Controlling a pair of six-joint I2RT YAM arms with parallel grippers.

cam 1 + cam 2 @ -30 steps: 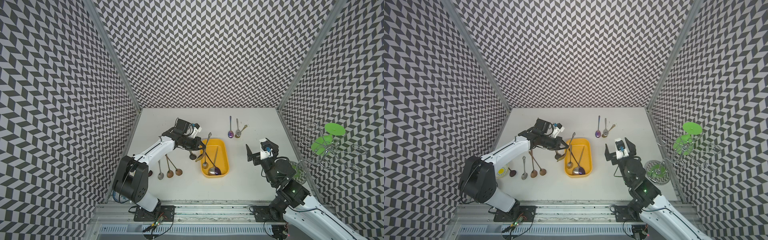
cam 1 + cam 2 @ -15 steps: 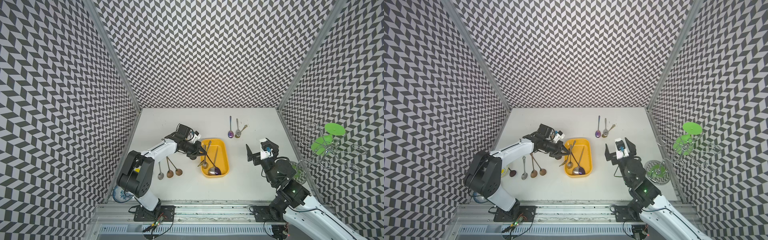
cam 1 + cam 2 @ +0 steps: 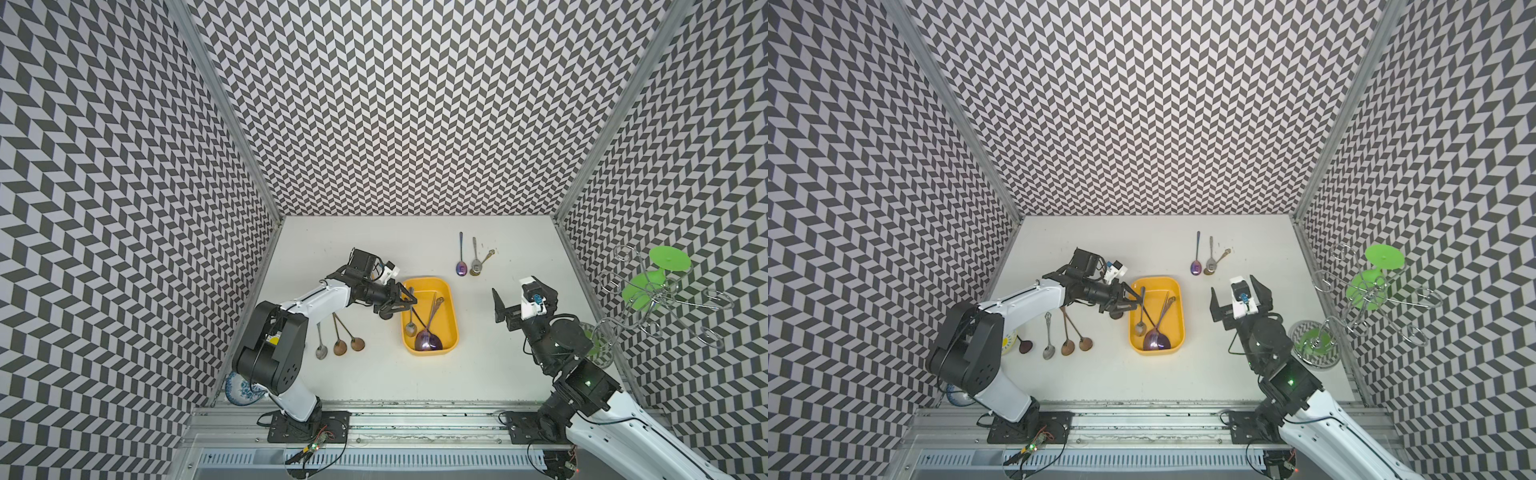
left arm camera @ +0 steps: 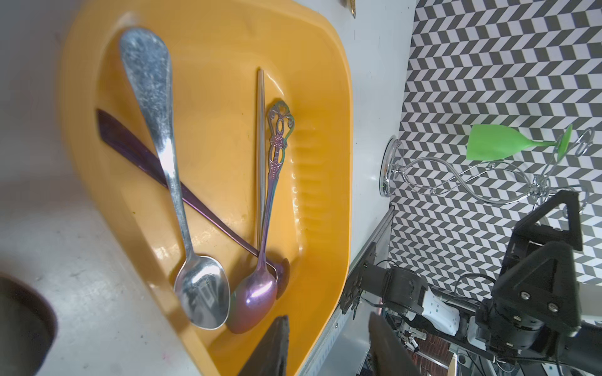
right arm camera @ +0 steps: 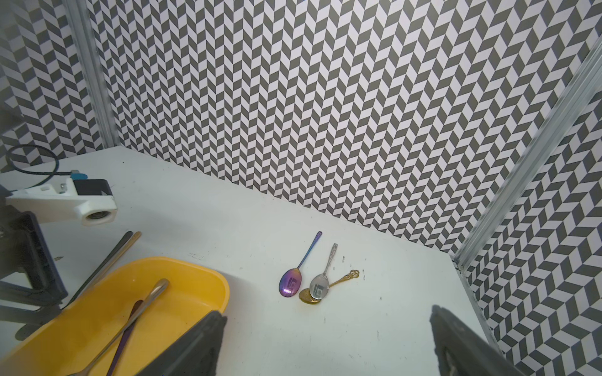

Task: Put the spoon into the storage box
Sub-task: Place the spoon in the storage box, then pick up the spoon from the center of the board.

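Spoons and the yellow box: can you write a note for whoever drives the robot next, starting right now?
Left gripper: open at the storage box edge, holding nothing. The silver spoon lies inside with other spoons.
Right gripper: open, empty, beside the box.
Done: several spoons boxed.
To do: three spoons on the far table, and a row of spoons by the left arm.

Walls (image 3: 415, 104): three sides, grey-and-white chevron pattern.
Corner posts (image 3: 226, 108): bare aluminium profiles at both back corners.
Tabletop (image 3: 374, 374): matte white, faintly scuffed.
Front edge: aluminium rail (image 3: 415, 409), slotted strip (image 3: 415, 459) below.
Light: even, bright, soft shadows.
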